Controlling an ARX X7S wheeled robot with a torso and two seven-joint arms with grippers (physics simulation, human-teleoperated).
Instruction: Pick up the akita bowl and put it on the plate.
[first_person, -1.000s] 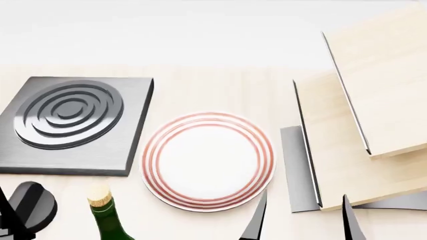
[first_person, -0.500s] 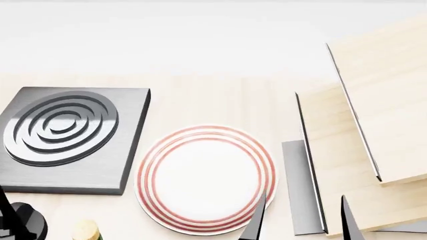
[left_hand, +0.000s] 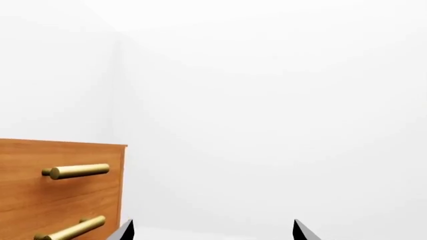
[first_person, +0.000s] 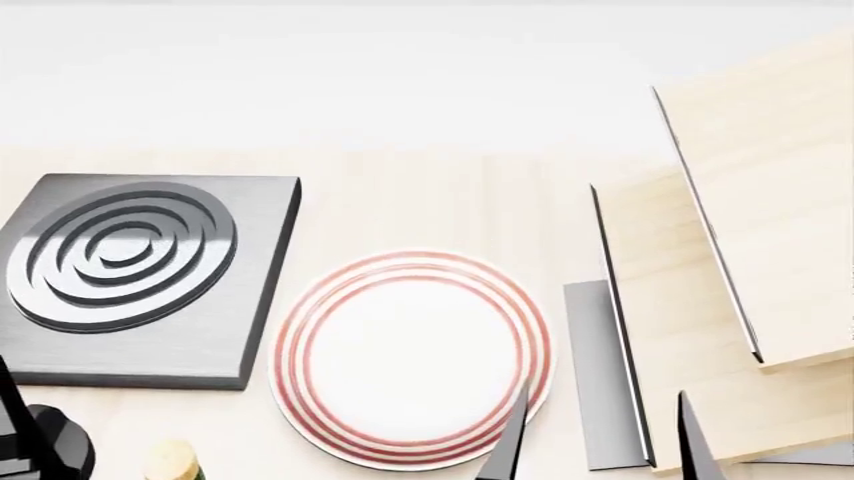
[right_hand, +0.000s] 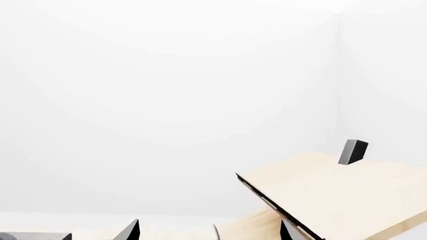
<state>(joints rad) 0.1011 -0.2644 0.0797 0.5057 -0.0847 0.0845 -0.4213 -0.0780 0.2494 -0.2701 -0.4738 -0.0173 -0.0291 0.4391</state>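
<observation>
Searching stage: akita bowl nowhere in view, plate (first_person: 411, 357) bare at table centre, burner (first_person: 134, 275) at ten o'clock, both hands spread wide, empty; next, finding the bowl.

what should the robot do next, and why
Probably tilt the head view down or back off a little to find the bowl. No view shows it: the head view holds only the plate, bare, beside the burner, with a bottle cork at the bottom edge. Both wrist views face blank wall, so neither gripper is lined up on anything.
</observation>
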